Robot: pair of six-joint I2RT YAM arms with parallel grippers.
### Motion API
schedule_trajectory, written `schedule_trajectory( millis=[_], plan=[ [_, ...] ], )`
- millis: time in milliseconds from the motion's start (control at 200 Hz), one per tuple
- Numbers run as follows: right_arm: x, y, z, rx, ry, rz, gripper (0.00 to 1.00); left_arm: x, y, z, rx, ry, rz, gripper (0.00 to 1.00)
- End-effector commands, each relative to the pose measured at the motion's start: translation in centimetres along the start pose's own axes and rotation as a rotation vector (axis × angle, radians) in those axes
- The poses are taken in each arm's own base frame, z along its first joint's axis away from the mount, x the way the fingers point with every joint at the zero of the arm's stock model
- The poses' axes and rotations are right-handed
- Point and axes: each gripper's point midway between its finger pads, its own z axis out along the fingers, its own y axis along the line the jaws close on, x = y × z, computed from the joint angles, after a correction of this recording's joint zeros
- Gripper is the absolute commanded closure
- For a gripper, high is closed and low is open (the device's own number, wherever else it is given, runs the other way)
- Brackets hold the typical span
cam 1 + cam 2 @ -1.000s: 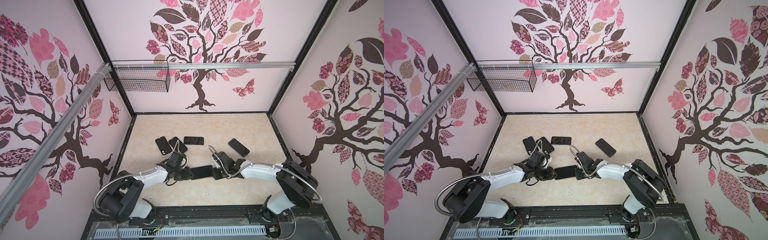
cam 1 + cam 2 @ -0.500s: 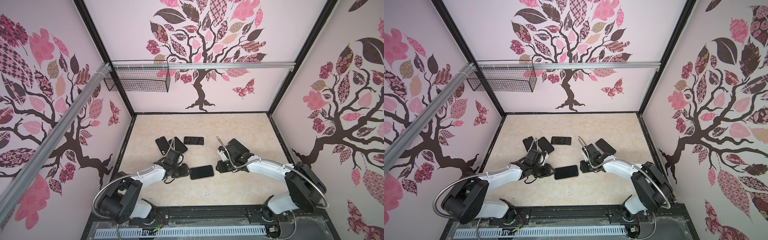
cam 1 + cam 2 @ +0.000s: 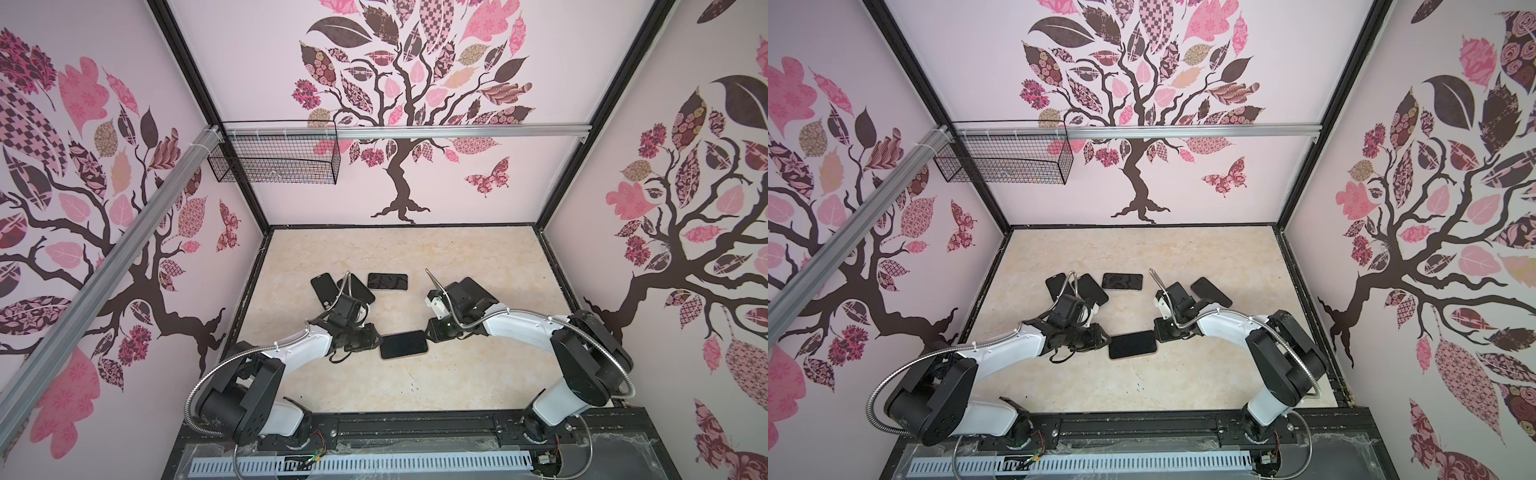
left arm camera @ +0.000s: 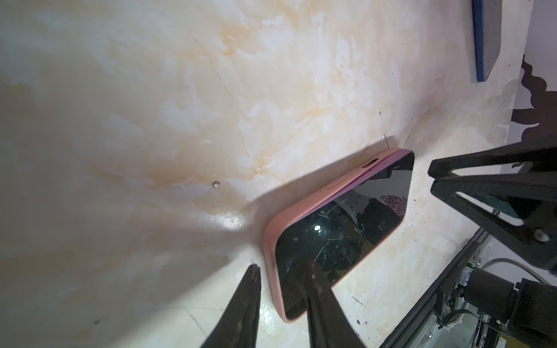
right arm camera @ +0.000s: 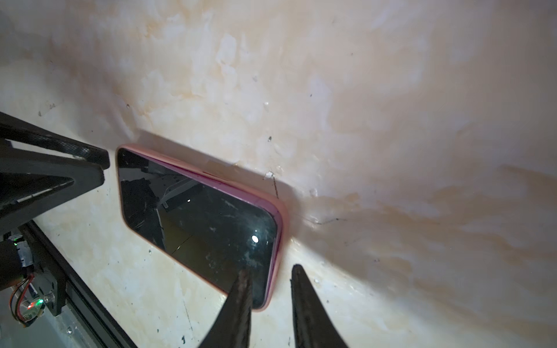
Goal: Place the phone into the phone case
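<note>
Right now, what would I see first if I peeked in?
A phone in a pink case lies in the middle, with the left hand and right hand pointing at its two ends. More black phones lie farther back, and big pink trees cover the walls.

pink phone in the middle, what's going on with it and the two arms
The phone lies screen up on the table and is not fully seated in the pink case, with one long edge still standing up. The left gripper is at one short end and the right gripper at the other. Each has its fingers slightly apart, one over the screen and one just outside the case rim. Neither is lifting it. Other dark phones lie further back.
</note>
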Motion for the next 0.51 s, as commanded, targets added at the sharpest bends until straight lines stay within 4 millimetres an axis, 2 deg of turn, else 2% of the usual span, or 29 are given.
schedule_trajectory(
  millis=[0,500],
  plan=[
    [-1.1,0.6,0.1,-0.028,-0.004,-0.023,0.74,-0.9,-0.5,-0.2,0.006,-0.016,0.021,0.72],
    [-1.4,-0.3,1.5,-0.021,0.031,-0.010,0.78,0.1,0.0,0.9,0.031,0.010,0.000,0.77]
  ],
)
